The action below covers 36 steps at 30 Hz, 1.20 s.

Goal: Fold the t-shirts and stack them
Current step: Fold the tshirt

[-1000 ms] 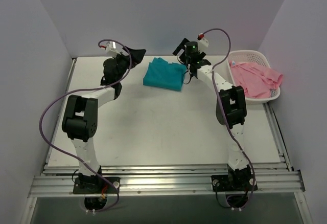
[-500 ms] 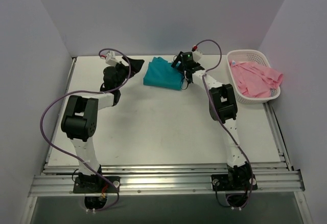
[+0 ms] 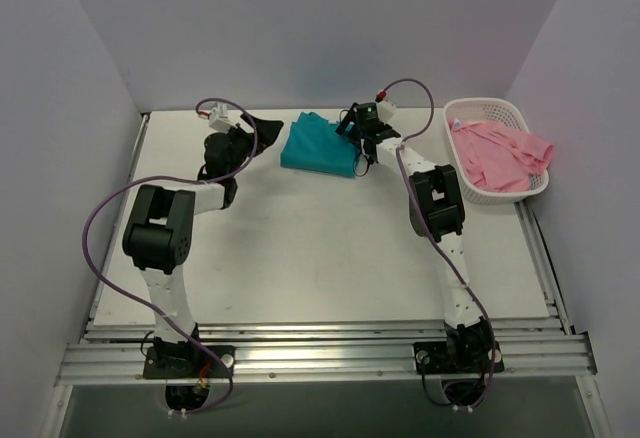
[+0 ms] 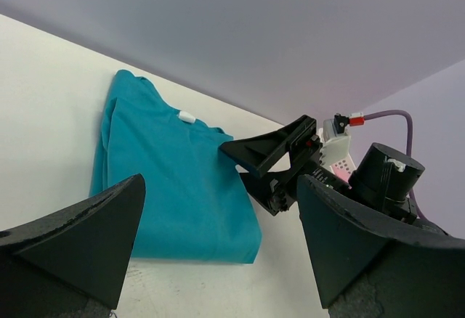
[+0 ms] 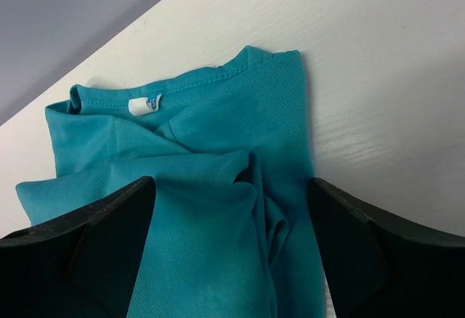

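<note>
The left end effector (image 3: 270,121) hung wide open and empty, just left of the folded teal t-shirt (image 3: 318,148). The shirt lay at the far middle of the white desk (image 3: 300,238), collar toward the far wall. The nearer right end effector (image 3: 355,134) stood open astride its right edge, gripping nothing. The pink t-shirt (image 3: 495,153) lay in the basket (image 3: 480,103), far right.

White table (image 3: 300,248), plain lilac walls (image 3: 320,28), alu rails (image 3: 320,354) at near edge
</note>
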Tool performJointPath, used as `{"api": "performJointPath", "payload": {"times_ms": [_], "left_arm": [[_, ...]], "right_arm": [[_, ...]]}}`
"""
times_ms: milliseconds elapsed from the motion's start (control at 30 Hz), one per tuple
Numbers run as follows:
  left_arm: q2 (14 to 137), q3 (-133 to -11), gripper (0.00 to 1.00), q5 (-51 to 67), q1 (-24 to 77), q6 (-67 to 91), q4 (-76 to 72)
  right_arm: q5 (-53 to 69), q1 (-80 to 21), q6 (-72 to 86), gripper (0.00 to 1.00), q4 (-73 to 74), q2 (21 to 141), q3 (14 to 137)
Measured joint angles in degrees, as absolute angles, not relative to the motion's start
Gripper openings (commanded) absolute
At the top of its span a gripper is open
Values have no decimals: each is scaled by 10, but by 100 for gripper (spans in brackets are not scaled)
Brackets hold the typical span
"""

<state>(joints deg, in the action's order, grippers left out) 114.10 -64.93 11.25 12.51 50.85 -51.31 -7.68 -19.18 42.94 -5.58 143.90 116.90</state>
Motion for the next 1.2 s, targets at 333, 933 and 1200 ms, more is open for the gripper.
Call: {"api": "performJointPath", "payload": {"times_ms": [333,933,1200], "left_arm": [[1167,-651,94,118,125,509,-520],[1212,-681,94,124,121,514,-532],[1234,-691,94,127,119,522,-537]], "right_arm": [[-76,-192,430,76,-49,1439,1187],[-72,-192,430,74,-48,1481,1267],[-72,-192,432,67,-37,1491,1267]]}}
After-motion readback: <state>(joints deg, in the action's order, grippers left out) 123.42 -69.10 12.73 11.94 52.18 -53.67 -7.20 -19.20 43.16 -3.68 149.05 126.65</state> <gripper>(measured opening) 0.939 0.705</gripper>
